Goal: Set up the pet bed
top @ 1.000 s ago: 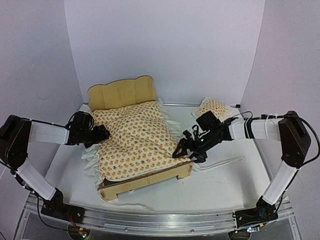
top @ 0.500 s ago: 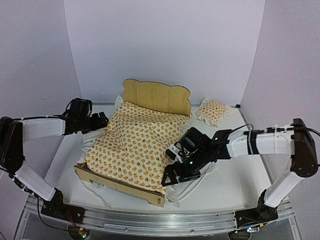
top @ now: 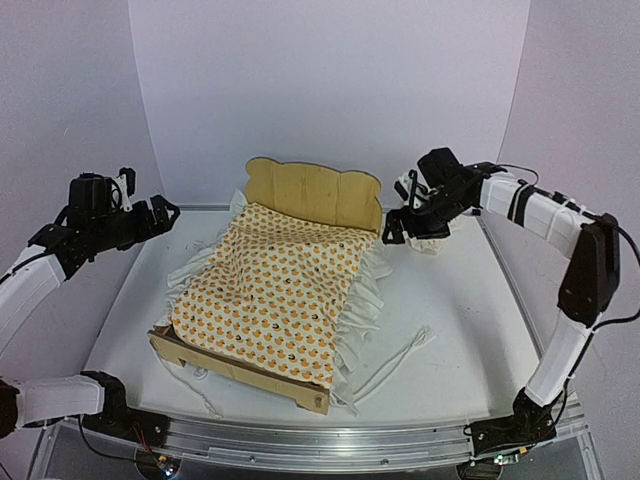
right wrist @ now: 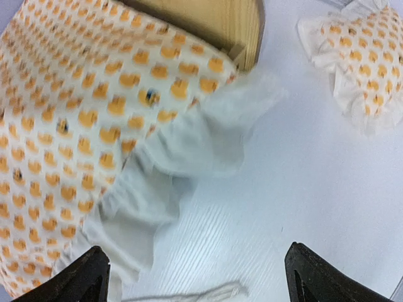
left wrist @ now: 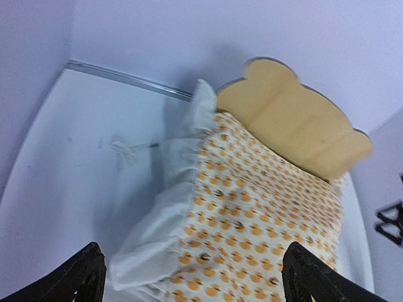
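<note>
Small light plywood pet bed [top: 313, 192] with scalloped headboard, standing mid-table on the white table [top: 470, 330], headboard far, low footboard near. An orange-print, white-ruffled bedding [top: 280, 290] covers it, ruffles spilling over both long sides. A small matching pillow [right wrist: 362, 63] lies on the table just right of the headboard, apart from the bed. Left gripper [top: 160, 210] hangs above the far-left table, jaws spread wide and holding nothing. Right gripper [top: 400, 212], raised by the pillow, is likewise spread wide and grips nothing.
</note>
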### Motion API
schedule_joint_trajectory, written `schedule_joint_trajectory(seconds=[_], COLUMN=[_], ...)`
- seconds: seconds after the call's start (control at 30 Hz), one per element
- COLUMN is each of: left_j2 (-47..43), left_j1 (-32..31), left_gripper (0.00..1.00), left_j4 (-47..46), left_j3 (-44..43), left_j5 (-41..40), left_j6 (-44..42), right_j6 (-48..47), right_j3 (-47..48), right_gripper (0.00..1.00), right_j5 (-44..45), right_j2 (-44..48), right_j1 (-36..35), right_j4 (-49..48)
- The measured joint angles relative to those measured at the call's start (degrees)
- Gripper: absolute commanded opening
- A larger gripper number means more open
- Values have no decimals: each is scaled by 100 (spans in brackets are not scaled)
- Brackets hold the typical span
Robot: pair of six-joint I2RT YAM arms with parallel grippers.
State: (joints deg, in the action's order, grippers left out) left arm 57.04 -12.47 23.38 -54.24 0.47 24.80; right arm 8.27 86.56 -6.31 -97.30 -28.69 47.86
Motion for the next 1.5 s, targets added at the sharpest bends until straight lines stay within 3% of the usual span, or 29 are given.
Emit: schedule_joint_trajectory(seconds=[0.17,0.27,0.33,0.47,0.67,0.97,1.2,1.3,1.4,1.5], left_j2=[-446,-629,-485,592,2109,2356,2898,3486,4094,4446], left_j1=[-31,-35,-11,520,1436,1480,1484,1484,1578,1727], left_gripper=[98,98,93,82,69,32,13,9,11,33], left_j4=[79,76,72,-284,-1180,-2203,-2350,-2326,-2409,-2422], left_j3=[50,201,249,278,837,1812,1550,1078,522,26], left_j5=[1429,1596,1580,1941,2780,3390,3158,3023,2780,2723], left_j6=[31,46,31,57,343,839,796,678,627,557], right_j6=[-256,-310,-367,-560,-789,-577,-693,-1401,-2328,-2081], right_j3=[1279,1926,2396,3073,3425,3582,3438,3309,3032,2448], right_gripper=[98,98,98,97,86,60,25,4,0,0], right_j5=[-601,-999,-1274,-1788,-2695,-3482,-3615,-3698,-3689,-3493], right_j2=[-1320,-1980,-2424,-3051,-3427,-3801,-3851,-3856,-3818,-3508], right_j1=[568,780,887,1019,1054,1049,1093,1071,1019,988], right_j4=[-675,-914,-1071,-1259,-1440,-1956,-2522,-2922,-3453,-3858])
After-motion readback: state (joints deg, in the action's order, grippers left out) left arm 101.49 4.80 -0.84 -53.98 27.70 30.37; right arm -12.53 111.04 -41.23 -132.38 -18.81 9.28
